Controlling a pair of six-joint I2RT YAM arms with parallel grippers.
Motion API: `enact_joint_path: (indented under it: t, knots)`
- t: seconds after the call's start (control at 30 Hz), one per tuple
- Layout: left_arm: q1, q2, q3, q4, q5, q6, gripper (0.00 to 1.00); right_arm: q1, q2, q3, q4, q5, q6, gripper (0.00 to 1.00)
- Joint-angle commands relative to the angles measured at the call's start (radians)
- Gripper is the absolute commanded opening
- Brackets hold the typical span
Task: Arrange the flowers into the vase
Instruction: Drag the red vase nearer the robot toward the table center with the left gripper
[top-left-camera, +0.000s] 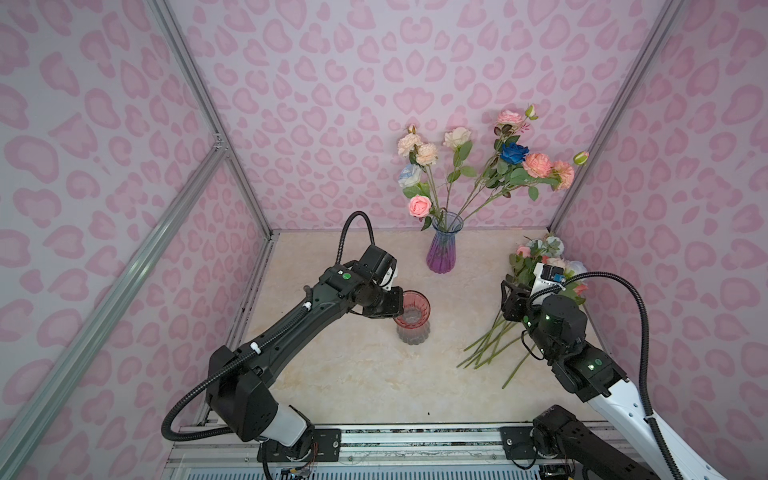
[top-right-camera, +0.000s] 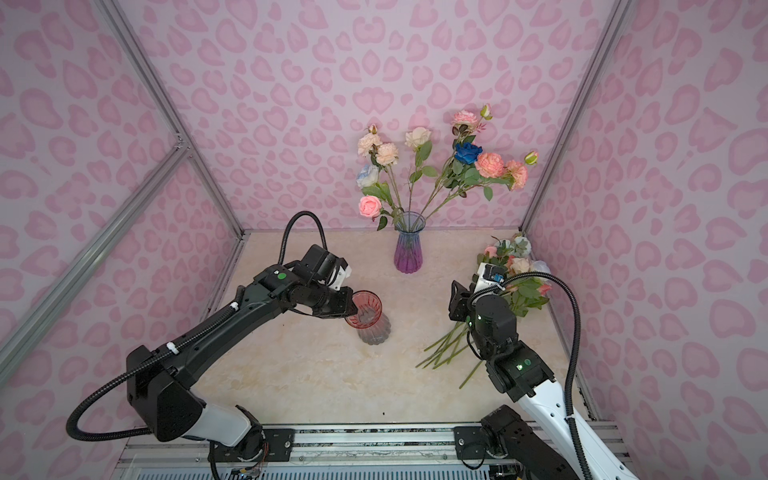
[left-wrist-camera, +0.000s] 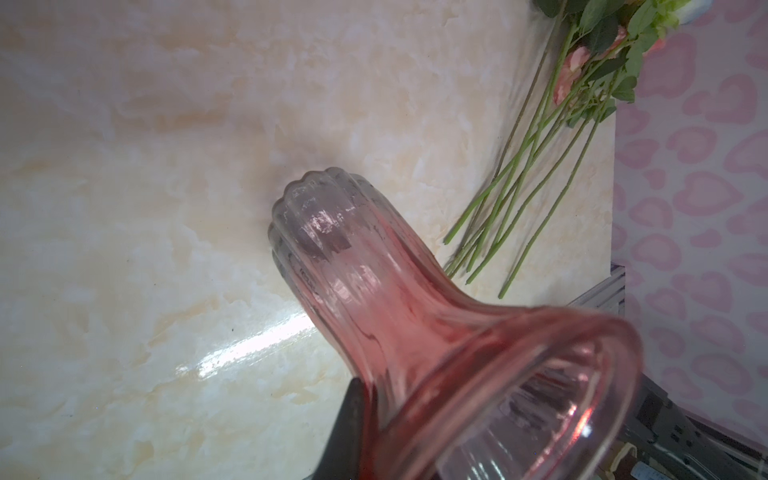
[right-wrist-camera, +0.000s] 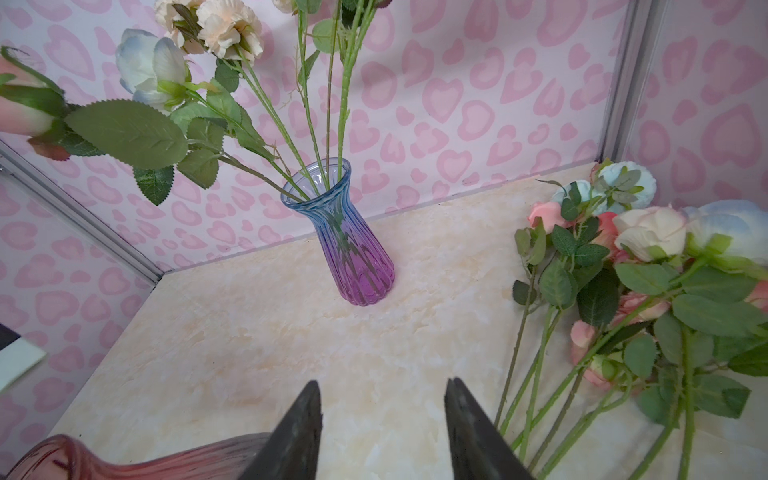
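**Two robot arms, two vases, flowers part arranged**

Marble-look tabletop (top-left-camera: 353, 374) inside a booth w/ pink heart-print walls (top-left-camera: 311, 83). At the back, centre-right, a blue-to-purple vase (top-left-camera: 443, 249) stands upright. The arranged flowers (top-left-camera: 457, 139) fan out of it: pink, peach, cream & pale blue blooms, plus a deep blue rose (top-left-camera: 514, 152).

In both top views a red vase (top-left-camera: 413, 320) is held tilted mid-table, nearer the front and well apart from the other vase. L gripper (top-left-camera: 397, 311) is clamped on its rim. In the left wrist view one dark finger (left-wrist-camera: 349, 424) presses the outside of the neck; the other finger is hidden.

The loose flowers (right-wrist-camera: 623, 270) lie in a pile on the R side of the table, blooms toward the back corner, green stems fanning toward the front. R gripper (right-wrist-camera: 382, 386) hovers just beside those stems, jaws spread apart & empty.
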Motion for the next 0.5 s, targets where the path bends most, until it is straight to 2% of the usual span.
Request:
enact_joint_path:
  t: [0.0, 0.27, 0.47]
  knots:
    - [-0.026, 0.044, 0.039, 0.031, -0.014, -0.045, 0.03, 0.000, -0.013, -0.004, -0.010, 0.020, -0.004, 0.49]
    - [-0.049, 0.116, 0.110, -0.019, -0.034, -0.055, 0.03, -0.007, -0.037, -0.017, -0.017, 0.049, -0.013, 0.49]
    - [-0.049, 0.168, 0.170, -0.057, -0.009, -0.036, 0.13, -0.013, -0.042, -0.022, -0.005, 0.044, -0.014, 0.49]
